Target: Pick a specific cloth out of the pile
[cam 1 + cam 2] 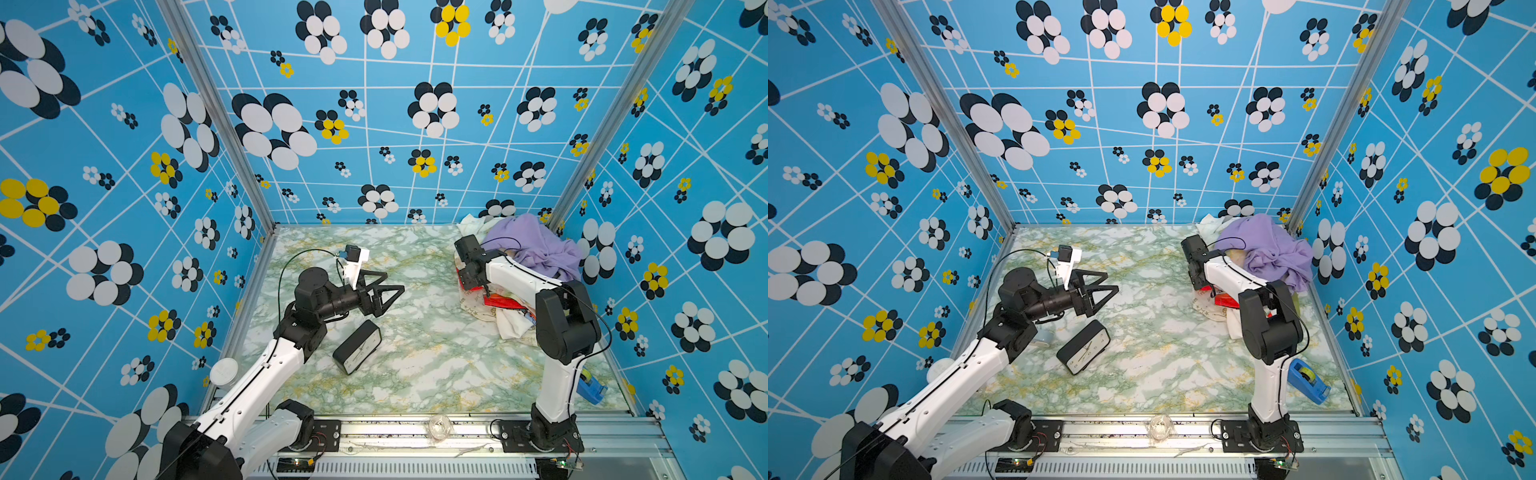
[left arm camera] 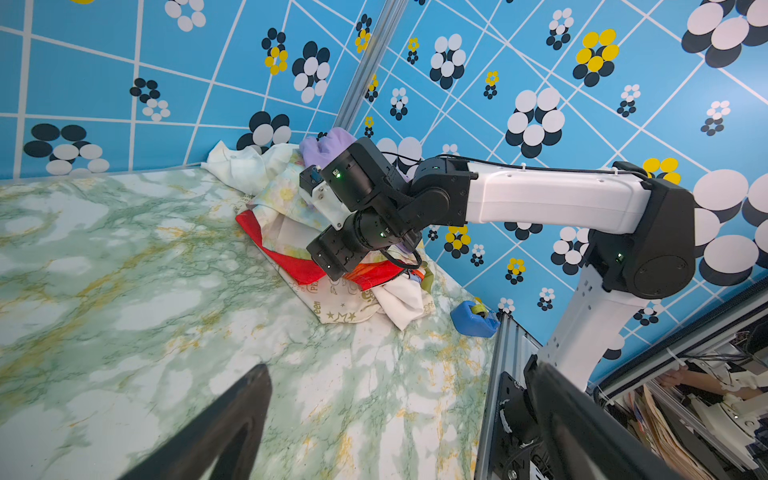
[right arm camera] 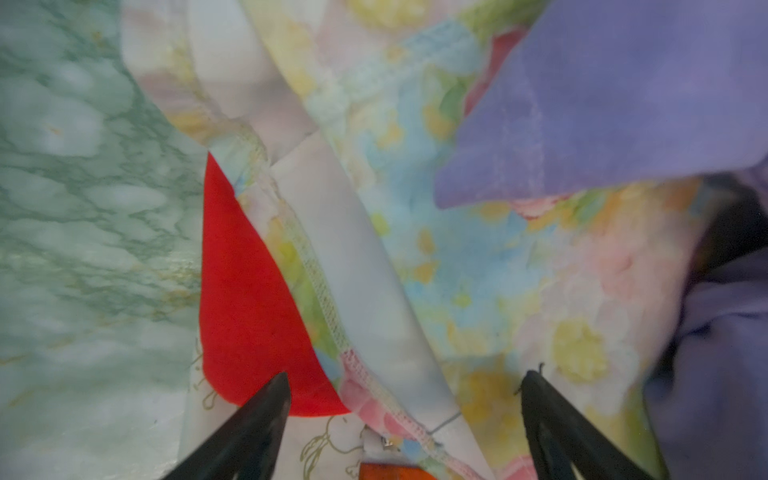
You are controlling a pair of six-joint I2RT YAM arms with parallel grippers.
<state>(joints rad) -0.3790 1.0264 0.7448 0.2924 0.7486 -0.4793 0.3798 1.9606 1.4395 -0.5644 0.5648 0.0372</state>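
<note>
The pile (image 1: pixel 512 325) of mixed cloths fills the back right corner in both top views, topped by a lavender cloth (image 1: pixel 536 245) (image 1: pixel 1271 245). The cloth (image 3: pixel 457 249), pale yellow-cream with pink flowers and blue-green patches, lies under the lavender one and beside a red cloth (image 3: pixel 245 299). It also shows in the left wrist view as the cloth (image 2: pixel 286 195). My right gripper (image 3: pixel 405 378) stands open, pointing down, its fingers astride the flowered cloth's stitched hem, nothing pinched. My left gripper (image 1: pixel 395 281) (image 1: pixel 1113 281) hangs open over the marbled table, far from the pile.
A black clock (image 1: pixel 357 347) lies on the table near the left arm. A blue tape dispenser (image 1: pixel 1308 380) sits by the right arm's base. A white round lid (image 1: pixel 223 370) rests at the left edge. Patterned walls close in on three sides.
</note>
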